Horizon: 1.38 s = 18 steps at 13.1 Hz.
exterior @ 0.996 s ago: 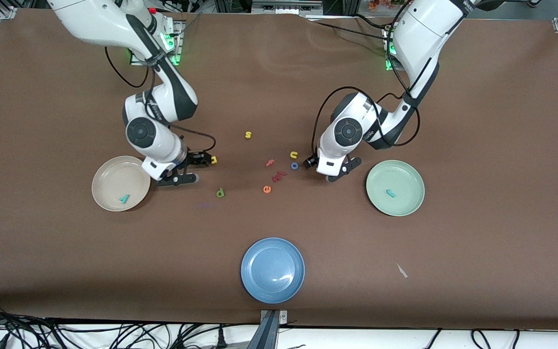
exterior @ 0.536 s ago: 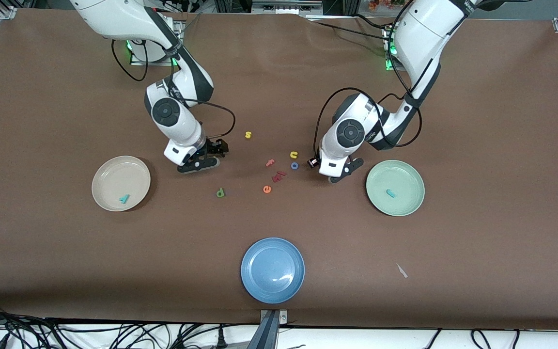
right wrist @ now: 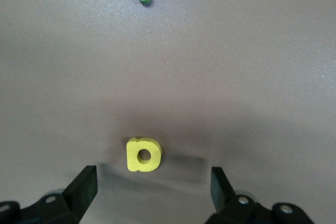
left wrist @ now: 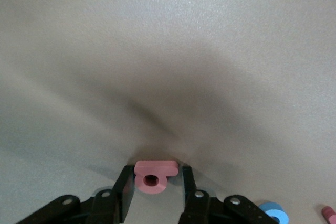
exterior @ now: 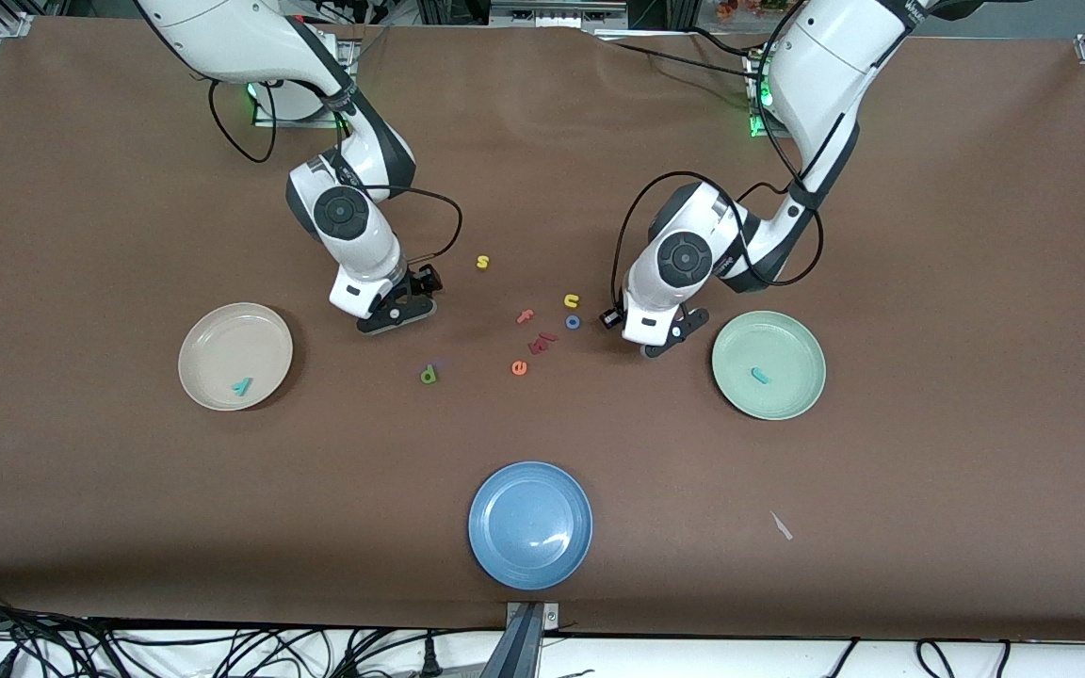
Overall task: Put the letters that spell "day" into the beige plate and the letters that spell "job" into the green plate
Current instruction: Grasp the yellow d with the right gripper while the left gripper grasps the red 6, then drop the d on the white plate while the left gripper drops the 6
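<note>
Landmark: the blue plate [exterior: 530, 524], the thing nearest the front camera; everything below lies farther from that camera than it does.
Beige plate [exterior: 222, 339]: toward the right arm's end of the table, with the teal y [exterior: 242, 385] lying in it.
Green plate [exterior: 792, 348]: toward the left arm's end, with the teal j [exterior: 760, 377] in it.
Left gripper [left wrist: 155, 195]: low at the table between the loose letters and the green plate; its fingers [left wrist: 125, 192] are closing on either side of the salmon-pink b [left wrist: 154, 174]. The front view hides that letter under the wrist.
Blue o [exterior: 573, 322]: on the table just beside the left gripper, cut by the edge of the left wrist view.
Right gripper [right wrist: 152, 184]: jaws spread wide and holding nothing; the yellow a [right wrist: 143, 154] lies on the table between them, touching neither. The front view hides it.
Green d [exterior: 429, 376]: loose on the table, near the right gripper.
Other letters: yellow s [exterior: 482, 262], yellow u [exterior: 571, 301], pink f [exterior: 526, 316], orange e [exterior: 520, 367]; a dark red piece [exterior: 541, 343] is too small to read.
</note>
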Each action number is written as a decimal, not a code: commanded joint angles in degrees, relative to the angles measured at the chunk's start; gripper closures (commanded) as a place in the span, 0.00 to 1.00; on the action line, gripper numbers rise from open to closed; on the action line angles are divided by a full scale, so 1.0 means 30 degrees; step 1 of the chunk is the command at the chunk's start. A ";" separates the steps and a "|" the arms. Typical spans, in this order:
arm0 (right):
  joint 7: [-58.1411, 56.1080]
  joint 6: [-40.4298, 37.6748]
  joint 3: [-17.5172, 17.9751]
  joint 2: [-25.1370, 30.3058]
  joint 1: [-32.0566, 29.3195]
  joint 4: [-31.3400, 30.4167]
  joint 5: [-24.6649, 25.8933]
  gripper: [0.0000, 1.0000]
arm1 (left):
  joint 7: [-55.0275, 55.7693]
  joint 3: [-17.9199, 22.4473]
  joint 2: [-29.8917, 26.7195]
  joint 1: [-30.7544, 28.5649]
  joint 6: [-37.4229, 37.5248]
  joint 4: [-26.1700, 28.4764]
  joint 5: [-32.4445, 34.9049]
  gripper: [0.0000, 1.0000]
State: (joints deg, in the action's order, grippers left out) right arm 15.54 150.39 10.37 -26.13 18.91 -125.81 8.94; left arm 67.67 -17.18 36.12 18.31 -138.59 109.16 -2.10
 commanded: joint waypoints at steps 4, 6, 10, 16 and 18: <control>0.0239 0.0377 0.0002 -0.0312 0.0023 0.0276 0.0651 0.23 | 0.0412 0.0189 -0.0321 -0.0010 -0.0092 0.0321 0.1432 0.57; 0.0268 0.0377 0.0002 -0.0575 0.0023 0.0568 0.0651 0.27 | 0.0412 0.0189 -0.0321 -0.0010 -0.0092 0.0292 0.1433 0.73; 0.0384 0.0376 0.0002 -0.0810 0.0082 0.0833 0.0651 0.30 | 0.0383 0.0189 -0.0554 -0.0039 0.0111 0.0263 0.1433 0.94; 0.0503 0.0318 0.0002 -0.0928 0.0170 0.1038 0.0651 0.55 | -0.2856 0.0189 -0.3246 -0.2172 0.4970 -0.0264 0.2516 0.93; 0.0561 0.0318 0.0002 -0.0928 0.0199 0.1038 0.0622 0.63 | -0.6104 0.0160 -0.3513 -0.3897 0.5911 -0.0498 0.2517 0.93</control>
State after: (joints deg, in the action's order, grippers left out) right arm 15.69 150.89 10.39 -27.84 19.01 -123.34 9.69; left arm 57.37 -16.38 27.28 10.96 -123.45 107.43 4.42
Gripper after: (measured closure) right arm 0.542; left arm 0.661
